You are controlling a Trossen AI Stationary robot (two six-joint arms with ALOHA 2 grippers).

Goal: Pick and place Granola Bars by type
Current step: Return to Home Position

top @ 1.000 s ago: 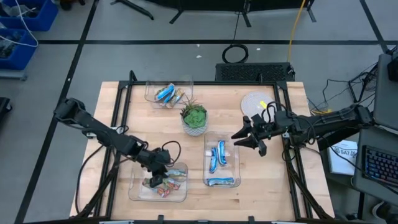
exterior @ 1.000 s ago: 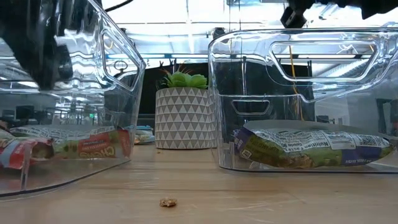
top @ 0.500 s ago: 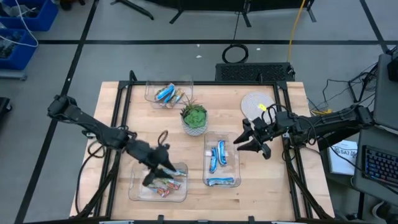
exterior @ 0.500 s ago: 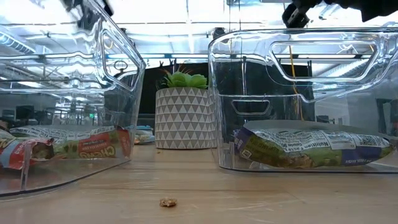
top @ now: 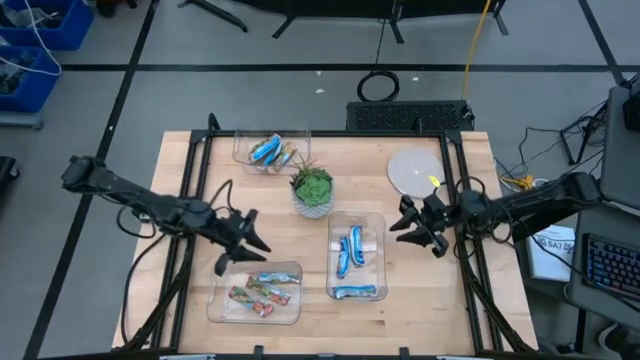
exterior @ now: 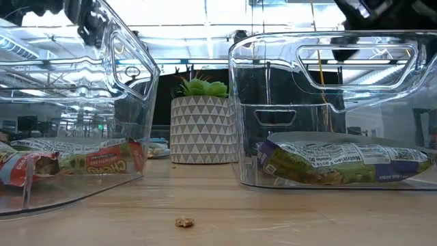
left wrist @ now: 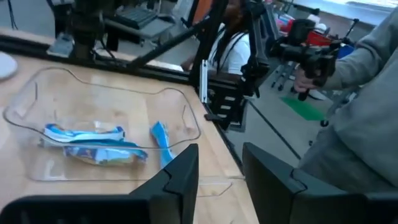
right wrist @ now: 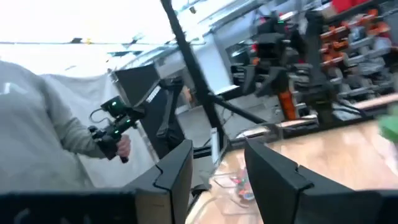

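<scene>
Several multicoloured granola bars (top: 258,294) lie in the near-left clear bin (top: 290,268); they also show in the low view (exterior: 82,160). Blue bars (top: 350,252) lie in the centre bin (top: 380,222), and my left wrist view shows them too (left wrist: 93,138). A few mixed bars (top: 270,151) sit in the far bin. My left gripper (top: 240,248) hovers open and empty just beyond the near-left bin (left wrist: 217,180). My right gripper (top: 400,222) hangs open and empty right of the centre bin (right wrist: 214,168).
A potted green plant (top: 312,188) stands mid-table between the bins. A round pale disc (top: 413,168) lies at far right. A crumb (exterior: 183,222) lies on the wood near the front edge. A person in grey (left wrist: 367,118) holds a device beyond the table.
My left gripper has risen out of the near-left bin and drawn back toward the table's left and far side, now clear above the wood. The multicoloured bars stay in that bin. My right gripper has pulled back a little toward the table's right edge.
</scene>
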